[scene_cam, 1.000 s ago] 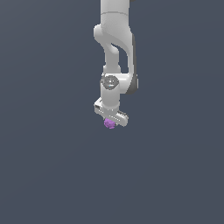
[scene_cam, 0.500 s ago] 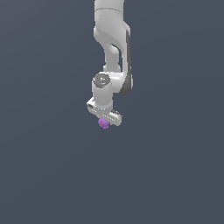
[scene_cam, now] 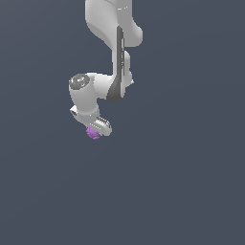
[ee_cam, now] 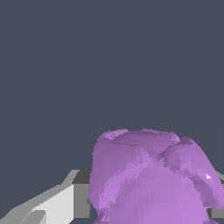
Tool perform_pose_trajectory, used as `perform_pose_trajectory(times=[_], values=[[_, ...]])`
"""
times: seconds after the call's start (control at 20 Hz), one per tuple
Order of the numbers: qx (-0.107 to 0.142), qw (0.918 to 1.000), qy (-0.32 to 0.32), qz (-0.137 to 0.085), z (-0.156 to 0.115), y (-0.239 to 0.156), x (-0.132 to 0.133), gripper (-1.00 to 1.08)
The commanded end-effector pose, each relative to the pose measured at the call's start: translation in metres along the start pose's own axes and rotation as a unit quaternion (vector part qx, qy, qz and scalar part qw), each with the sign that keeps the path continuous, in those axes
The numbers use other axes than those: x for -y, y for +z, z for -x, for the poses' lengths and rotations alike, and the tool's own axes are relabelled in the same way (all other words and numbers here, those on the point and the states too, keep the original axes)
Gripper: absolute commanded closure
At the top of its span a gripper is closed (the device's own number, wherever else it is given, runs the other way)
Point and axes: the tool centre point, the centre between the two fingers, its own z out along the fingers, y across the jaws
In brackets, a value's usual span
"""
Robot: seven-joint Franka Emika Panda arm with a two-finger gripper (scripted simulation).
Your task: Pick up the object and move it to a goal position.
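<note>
Hand (scene_cam: 94,130) clamped on the lump (scene_cam: 93,133), which sits just under my white hand body and pokes out below it. Exterior view: lump is purple, bumpy, much narrower than my hand, hanging in open space against flat dark grey-blue, touching nothing else. My arm (scene_cam: 110,28) comes down from the top edge, bends toward the exterior view's left, wrist tilted so my hand faces down and slightly to that view's right. Wrist view: lump (ee_cam: 151,179) fills the near field, lobed surface, pressed against one finger (ee_cam: 57,205) whose grey-white pad shows beside it. Other finger is mostly hidden behind the lump; only a sliver shows at the frame edge.
</note>
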Motion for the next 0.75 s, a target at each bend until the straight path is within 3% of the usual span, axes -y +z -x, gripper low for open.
perform_pose_trajectory(times=[0.0, 0.35, 0.7], values=[[0.0, 1.0, -0.001, 0.0, -0.017, -0.009, -0.021, 1.08], [0.0, 1.0, -0.001, 0.0, -0.049, -0.025, -0.058, 1.08], [0.0, 1.0, -0.001, 0.0, -0.057, -0.029, -0.066, 1.08]])
